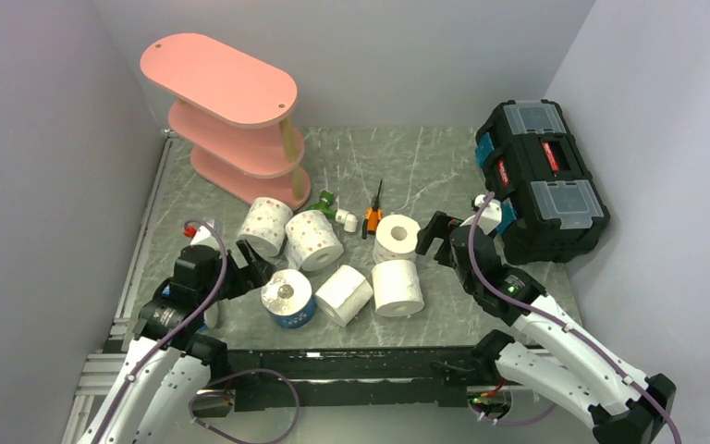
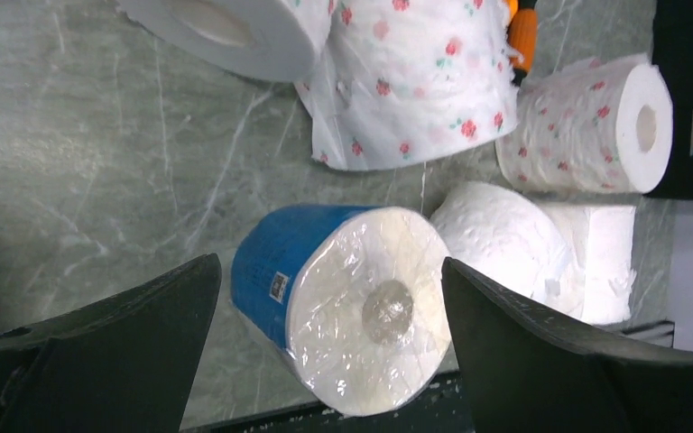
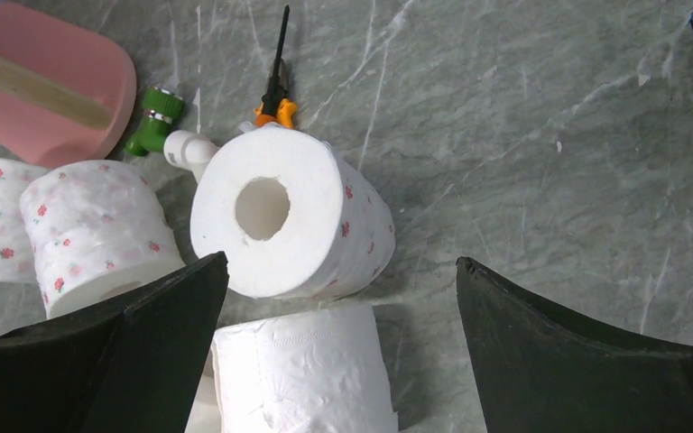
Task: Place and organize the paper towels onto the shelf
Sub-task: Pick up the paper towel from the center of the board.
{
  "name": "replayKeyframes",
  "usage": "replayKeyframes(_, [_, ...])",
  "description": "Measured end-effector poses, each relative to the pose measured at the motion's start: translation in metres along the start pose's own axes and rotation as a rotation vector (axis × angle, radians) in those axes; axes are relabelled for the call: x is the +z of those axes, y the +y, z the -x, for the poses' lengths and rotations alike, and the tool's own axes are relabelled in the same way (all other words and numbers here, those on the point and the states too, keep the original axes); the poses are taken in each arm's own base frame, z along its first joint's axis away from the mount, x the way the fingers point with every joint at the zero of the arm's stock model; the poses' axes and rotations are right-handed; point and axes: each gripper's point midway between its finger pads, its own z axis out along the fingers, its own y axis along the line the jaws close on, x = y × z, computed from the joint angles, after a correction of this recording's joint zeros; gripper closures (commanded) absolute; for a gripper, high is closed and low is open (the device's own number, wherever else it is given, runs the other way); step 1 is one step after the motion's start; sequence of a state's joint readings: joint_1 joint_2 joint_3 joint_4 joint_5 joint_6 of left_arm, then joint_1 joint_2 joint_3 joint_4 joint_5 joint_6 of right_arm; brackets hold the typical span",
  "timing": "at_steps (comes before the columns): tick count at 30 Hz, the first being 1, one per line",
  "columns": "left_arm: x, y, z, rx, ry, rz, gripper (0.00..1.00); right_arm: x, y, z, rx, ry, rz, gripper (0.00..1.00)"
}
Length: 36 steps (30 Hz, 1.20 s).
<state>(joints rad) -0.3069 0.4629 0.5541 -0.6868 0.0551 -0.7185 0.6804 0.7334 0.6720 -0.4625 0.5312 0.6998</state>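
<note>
The pink three-tier shelf (image 1: 231,111) stands at the far left of the table, with no roll seen on its boards. Several paper towels lie in a cluster before it. A blue-wrapped roll (image 2: 352,302) stands on its end between the open jaws of my left gripper (image 2: 329,263), untouched. Pink-dotted rolls (image 1: 265,225) (image 1: 313,240) lie beyond it. My right gripper (image 3: 341,260) hangs open above a plain white roll (image 3: 302,374), just short of a dotted roll (image 3: 280,216) standing on its end. Another plain roll (image 1: 344,294) lies between the two arms.
A black toolbox (image 1: 541,176) fills the far right of the table beside my right arm. A pair of orange-handled pliers (image 1: 373,211) and a small green-and-white tool (image 1: 337,208) lie behind the rolls, near the shelf's foot (image 3: 54,81). Grey walls close in on three sides.
</note>
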Motion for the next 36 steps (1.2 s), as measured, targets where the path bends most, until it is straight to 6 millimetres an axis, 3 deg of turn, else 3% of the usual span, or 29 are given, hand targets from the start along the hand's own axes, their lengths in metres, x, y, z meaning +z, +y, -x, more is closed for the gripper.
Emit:
replayKeyframes(11, [-0.001, 0.000, -0.029, 0.042, 0.145, 0.039, 0.01, 0.005, 0.004, -0.002, -0.002, 0.007, 0.004, 0.01])
replayKeyframes(15, [-0.002, 0.000, -0.038, 0.050, 0.171, 0.048, 0.06, 0.009, 0.004, -0.005, -0.011, 0.015, -0.003, 0.01])
replayKeyframes(27, [0.002, 0.008, -0.049, 0.116, 0.212, 0.136, 0.21, 0.013, 0.000, -0.014, -0.026, 0.030, -0.014, 0.01])
replayKeyframes(36, [0.006, 0.012, -0.054, 0.140, 0.240, 0.168, 0.24, 0.013, -0.003, -0.014, -0.029, 0.028, -0.017, 0.01])
